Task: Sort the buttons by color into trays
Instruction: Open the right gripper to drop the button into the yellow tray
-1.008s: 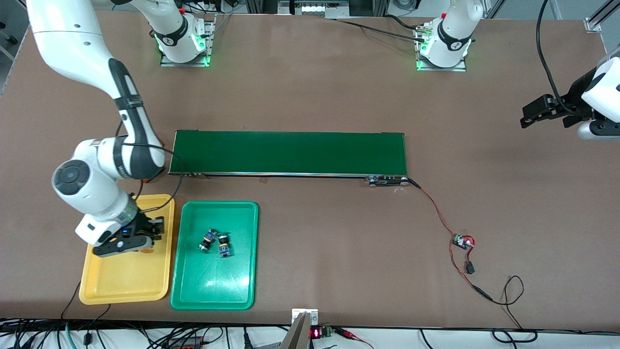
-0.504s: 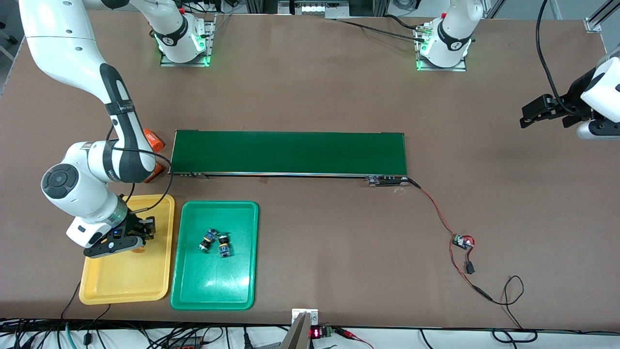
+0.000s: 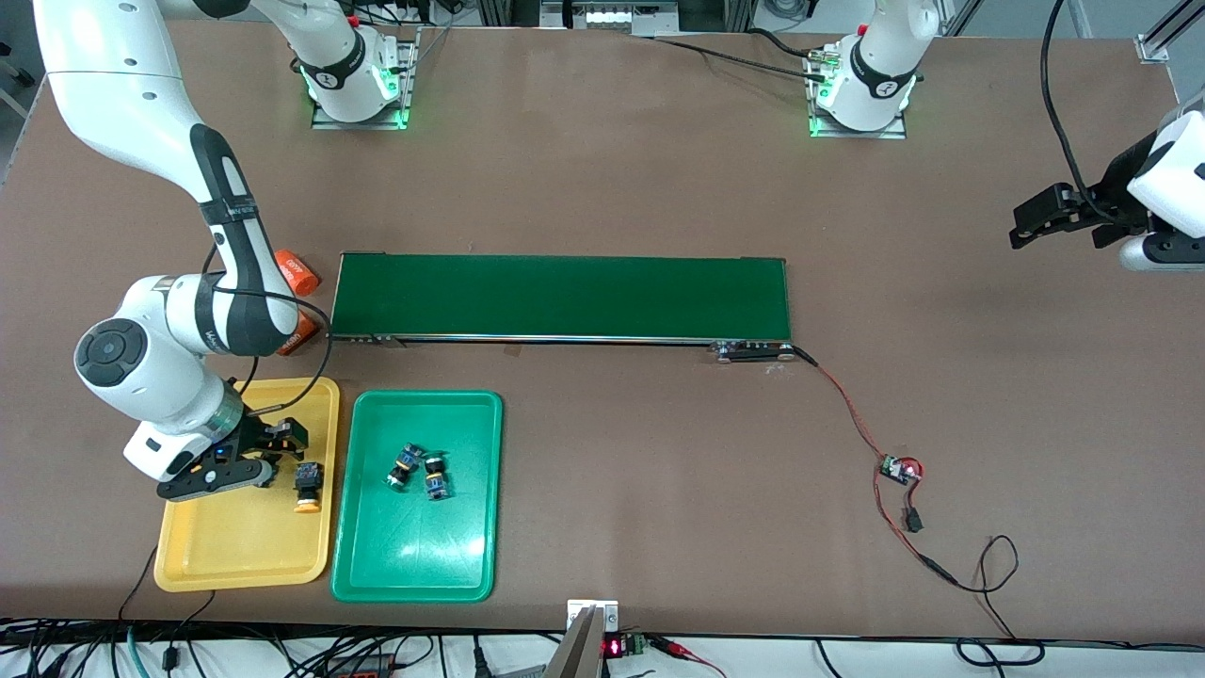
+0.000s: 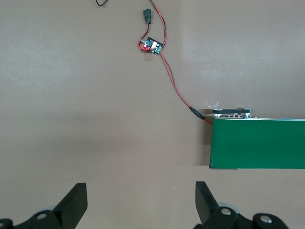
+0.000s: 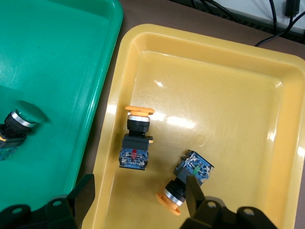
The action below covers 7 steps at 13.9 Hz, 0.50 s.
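Nearest to the front camera I see the two trays side by side at the right arm's end of the table. The green tray (image 3: 417, 565) lies toward the table's middle, and the yellow tray (image 3: 235, 556) lies just beside it, toward the table's end.

In the green tray I count two green buttons (image 3: 420, 471), lying on their sides and touching each other, in the half of the tray farther from the front camera. The right wrist view shows one green cap (image 5: 21, 119) at its edge.

In the yellow tray I see two yellow-orange buttons. One yellow-orange button (image 3: 307, 482) lies on its side near the tray wall that faces the green tray, its cap pointing toward the front camera. The second yellow-orange button (image 5: 187, 180) lies beside it, also on its side; the front view hides most of it under the gripper.

The right gripper (image 3: 254, 463) hangs low over the yellow tray with its fingers spread and nothing between them; one fingertip stands just over the second button.

Farther from the front camera, the conveyor belt (image 3: 561, 297) runs lengthwise along the table's middle. Two orange cylinders (image 3: 296, 270) lie at its end, partly hidden by the right arm.

The left gripper (image 3: 1036, 218) waits in the air over the left arm's end of the table, fingers spread wide and empty.
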Motion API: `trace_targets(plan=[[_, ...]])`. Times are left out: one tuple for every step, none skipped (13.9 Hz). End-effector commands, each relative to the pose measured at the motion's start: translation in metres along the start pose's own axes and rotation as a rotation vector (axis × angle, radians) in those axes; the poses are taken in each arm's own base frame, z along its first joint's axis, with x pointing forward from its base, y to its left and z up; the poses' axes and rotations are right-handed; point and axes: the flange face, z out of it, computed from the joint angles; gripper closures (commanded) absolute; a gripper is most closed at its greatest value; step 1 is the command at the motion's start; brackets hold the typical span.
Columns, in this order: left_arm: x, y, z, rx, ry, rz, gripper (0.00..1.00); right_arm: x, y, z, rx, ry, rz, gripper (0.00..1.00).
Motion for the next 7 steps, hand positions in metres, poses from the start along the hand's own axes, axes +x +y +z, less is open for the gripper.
trace_targets(plan=[[-0.004, 0.003, -0.001, 0.004, 0.003, 0.015, 0.00, 0.002, 0.001, -0.003, 0.015, 0.006, -0.003, 0.00], [-0.004, 0.003, 0.000, 0.004, 0.000, 0.012, 0.00, 0.002, 0.001, -0.006, 0.015, 0.003, -0.002, 0.00], [-0.004, 0.004, 0.000, 0.004, 0.000, 0.012, 0.00, 0.001, 0.002, -0.014, 0.023, -0.025, 0.002, 0.00], [-0.004, 0.007, -0.001, 0.007, 0.006, 0.018, 0.00, 0.000, 0.004, -0.028, 0.030, -0.057, 0.006, 0.00], [-0.004, 0.009, -0.002, 0.010, 0.010, 0.023, 0.00, -0.003, 0.009, -0.046, 0.034, -0.085, 0.012, 0.00], [-0.004, 0.009, -0.005, 0.028, 0.018, 0.025, 0.00, -0.008, 0.018, -0.066, 0.041, -0.124, 0.028, 0.00], [-0.004, 0.008, -0.009, 0.031, 0.024, 0.025, 0.00, -0.013, 0.023, -0.090, 0.049, -0.164, 0.034, 0.00]])
